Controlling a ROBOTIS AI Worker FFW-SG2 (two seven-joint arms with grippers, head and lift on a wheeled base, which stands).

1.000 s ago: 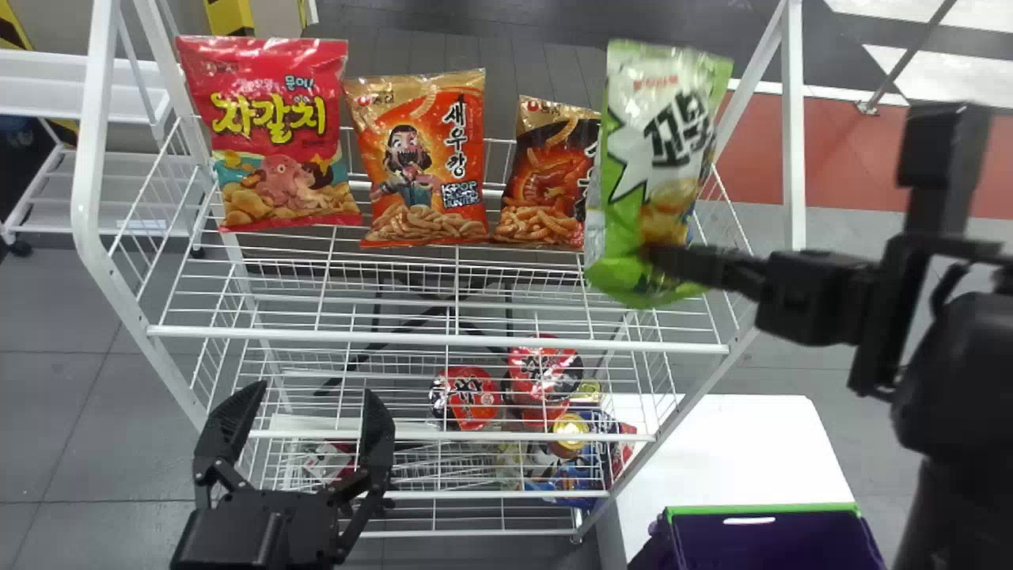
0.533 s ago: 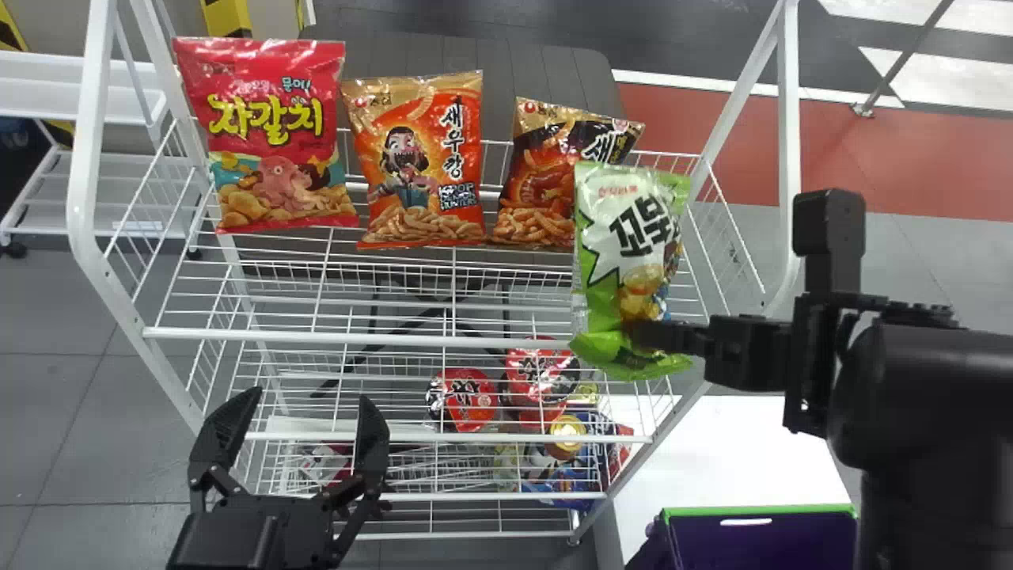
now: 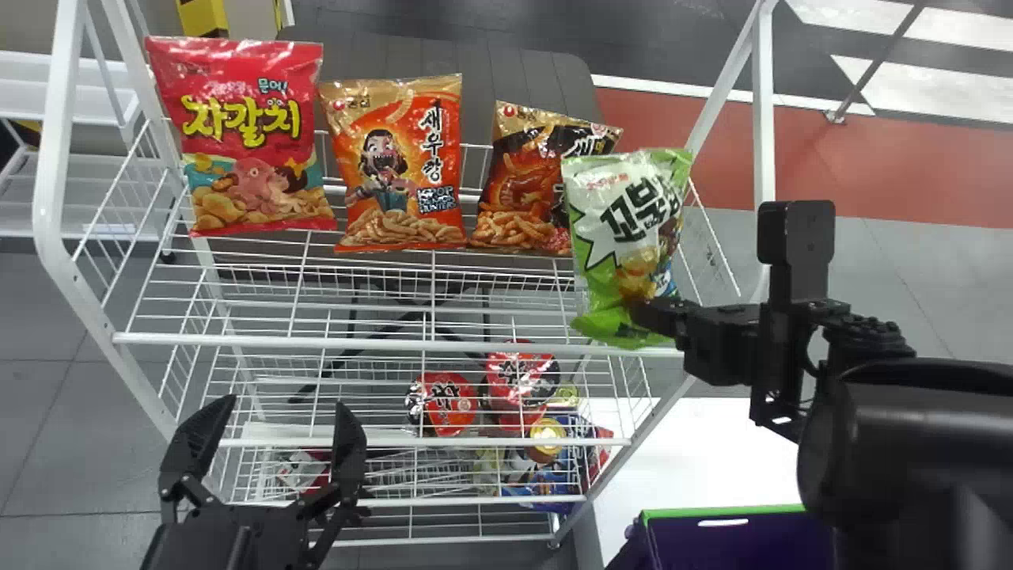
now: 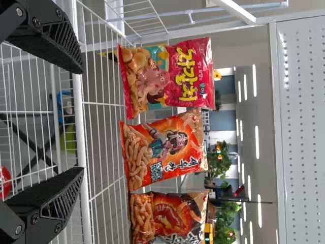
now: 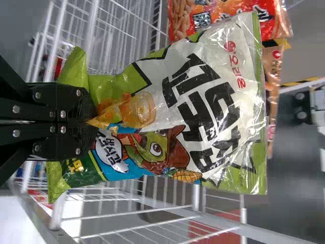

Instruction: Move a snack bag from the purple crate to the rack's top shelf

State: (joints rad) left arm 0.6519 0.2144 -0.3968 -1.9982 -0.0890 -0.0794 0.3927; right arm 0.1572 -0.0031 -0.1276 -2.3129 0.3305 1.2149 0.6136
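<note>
1. Moved since the previous frame: green-and-white plastic snack bag (image 3: 625,202), whose bottom edge sat well below the top shelf's front rail (image 3: 380,342) in the head view and is now roughly level with it.
2. Bag is held upright at the right end of the top shelf, in front of part of a black-and-orange snack bag (image 3: 526,186). Contact with the shelf wires cannot be told.
3. Right end effector (image 3: 643,311) is clenched on the bag's lower end, reaching in from the right.
4. Upright on the same white wire rack (image 3: 57,182), farther left: orange snack bag (image 3: 404,170), then red snack bag (image 3: 245,146).
5. Purple plastic crate (image 3: 732,546) with green rim is below right, by a white counter (image 3: 688,451).
6. Left end effector (image 3: 283,404) is parked in front of the rack, fingers spread, holding nothing.
</note>
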